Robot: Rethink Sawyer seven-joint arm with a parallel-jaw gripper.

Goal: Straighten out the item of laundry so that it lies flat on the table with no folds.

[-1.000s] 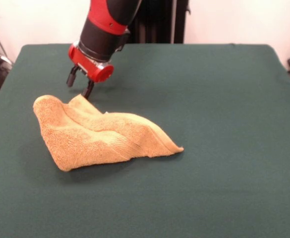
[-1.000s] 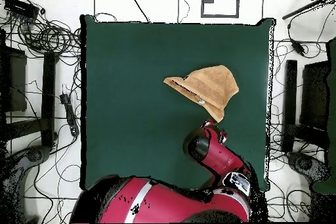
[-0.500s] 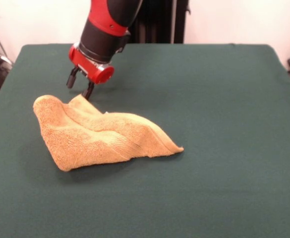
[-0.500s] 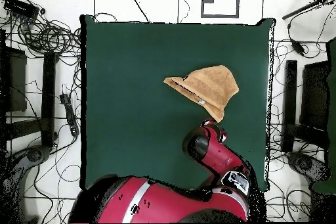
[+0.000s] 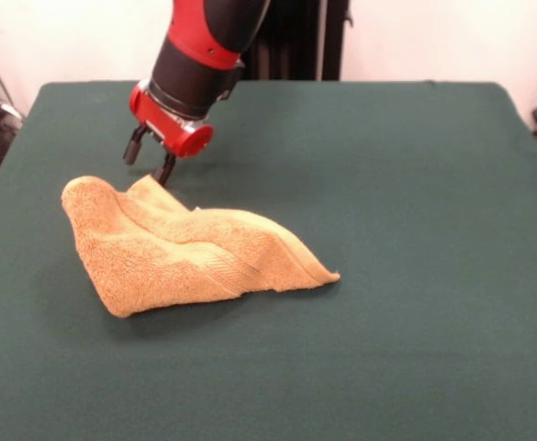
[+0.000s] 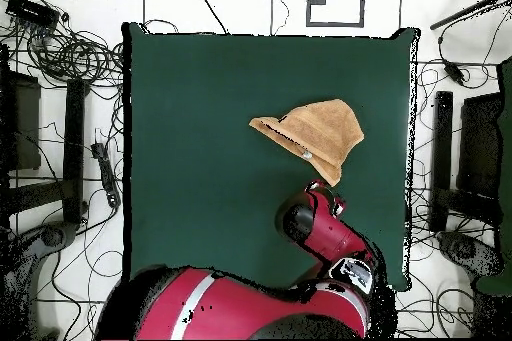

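One large rectangular table (image 5: 415,184) covered in dark green felt-like cloth is seen. One red and black robot arm (image 5: 199,46) is angled down over its far-left part. One small orange-tan terry towel (image 5: 172,248) is found left of centre in the front view, crumpled and folded over itself, one woven border band visible. One black two-fingered gripper (image 5: 149,158) is held open and empty, one fingertip just beside the towel's far edge.
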